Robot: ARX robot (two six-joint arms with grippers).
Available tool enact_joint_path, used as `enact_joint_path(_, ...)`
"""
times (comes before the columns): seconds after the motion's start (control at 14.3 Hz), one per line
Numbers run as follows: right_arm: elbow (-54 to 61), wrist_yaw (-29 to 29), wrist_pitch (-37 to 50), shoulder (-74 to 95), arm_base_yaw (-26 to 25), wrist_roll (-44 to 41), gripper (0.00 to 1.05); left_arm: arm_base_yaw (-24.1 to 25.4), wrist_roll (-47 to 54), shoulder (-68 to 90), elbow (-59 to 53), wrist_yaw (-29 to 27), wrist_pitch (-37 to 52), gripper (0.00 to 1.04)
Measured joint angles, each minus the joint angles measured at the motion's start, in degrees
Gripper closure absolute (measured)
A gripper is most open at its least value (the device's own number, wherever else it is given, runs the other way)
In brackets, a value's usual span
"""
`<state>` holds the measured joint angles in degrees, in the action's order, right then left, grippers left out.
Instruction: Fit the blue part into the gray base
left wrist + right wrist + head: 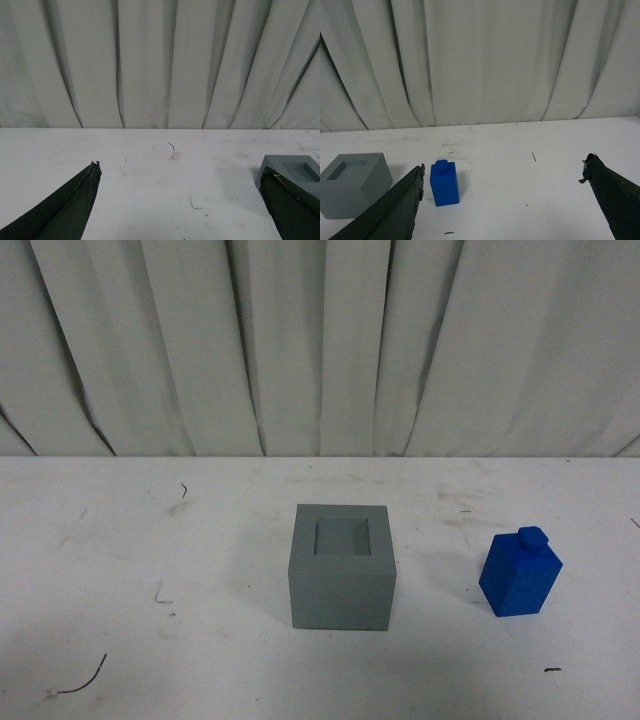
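Note:
The gray base (342, 566) stands mid-table in the front view, its square recess facing up and holding nothing. To its right the blue part (520, 573) stands upright, knob on top, apart from the base. Neither arm shows in the front view. My left gripper (180, 167) is open over bare table, and the gray base (295, 172) peeks out behind one finger. My right gripper (504, 167) is open too; the blue part (444, 183) stands just inside one finger, untouched, with the gray base (354, 184) beyond that finger.
A white table (150, 540) with scuffs and a few small dark scraps, one thin curved scrap (82, 680) near the front left. A pleated white curtain (320, 340) closes off the back edge.

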<state>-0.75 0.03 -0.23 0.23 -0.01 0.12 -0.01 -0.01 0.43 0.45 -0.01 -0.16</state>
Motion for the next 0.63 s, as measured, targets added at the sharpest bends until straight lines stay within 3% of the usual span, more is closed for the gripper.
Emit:
enact_joint_path(0.42,0.0,0.0,0.0,0.0,0.0,0.0,0.06,0.0,0.0,0.0,0.0,0.0,0.0,0.07)
enact_joint_path(0.49,-1.0,-1.0,-4.2,0.8,-0.4,0.6,0.06,0.0,0.0,0.0,0.0,0.0,0.0,0.07)
enact_joint_path(0.56,-4.7,-4.3,-12.3,7.2,-2.7,2.1,0.06,0.0,0.0,0.0,0.0,0.0,0.0,0.07)
enact_joint_path(0.63,-6.6,-6.7,-10.4,12.3,-5.9,2.4,0.06,0.0,0.0,0.0,0.0,0.0,0.0,0.07)
